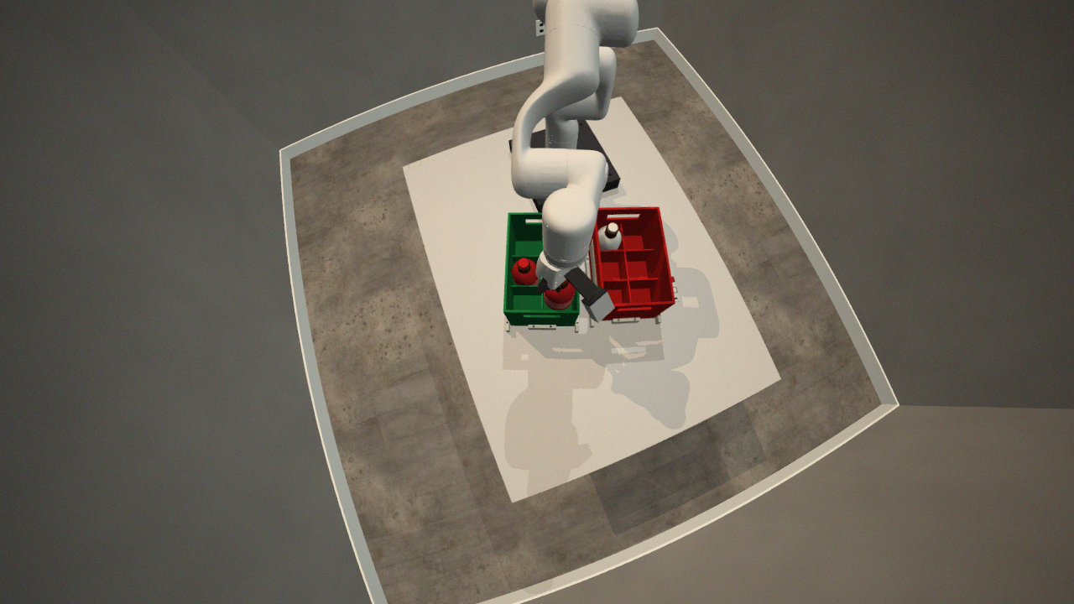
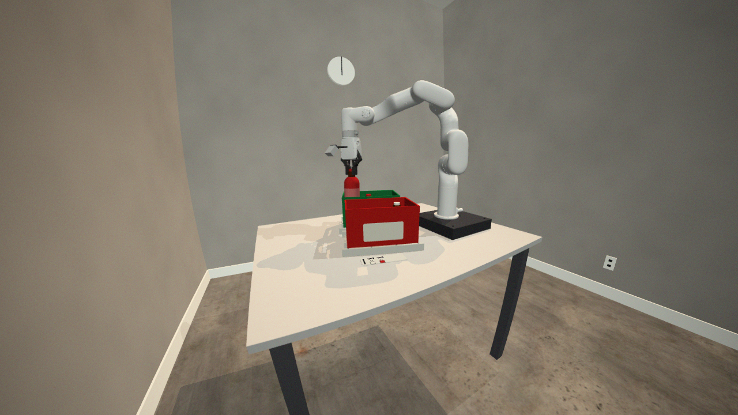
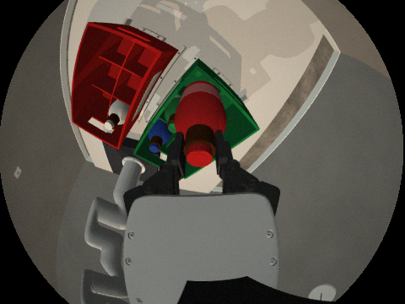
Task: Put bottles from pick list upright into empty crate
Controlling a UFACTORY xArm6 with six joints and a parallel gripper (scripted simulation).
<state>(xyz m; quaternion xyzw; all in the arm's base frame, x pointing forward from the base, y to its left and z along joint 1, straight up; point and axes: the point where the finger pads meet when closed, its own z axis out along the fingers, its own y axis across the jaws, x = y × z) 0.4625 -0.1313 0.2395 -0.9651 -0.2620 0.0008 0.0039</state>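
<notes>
The gripper (image 2: 351,168) has its fingers clamped on the neck of a red bottle (image 2: 351,185), which hangs upright partly lifted out of the green crate (image 2: 379,194), its lower part still inside, in the corner of that crate far from the arm's base and next to the red crate (image 2: 380,222). To do this step well, the bottle should first be raised until its bottom is above both crate walls, then carried sideways slowly, so it does not swing, and lowered straight into a free cell. A white bottle (image 1: 612,235) already stands in the red crate's corner cell near the base.
</notes>
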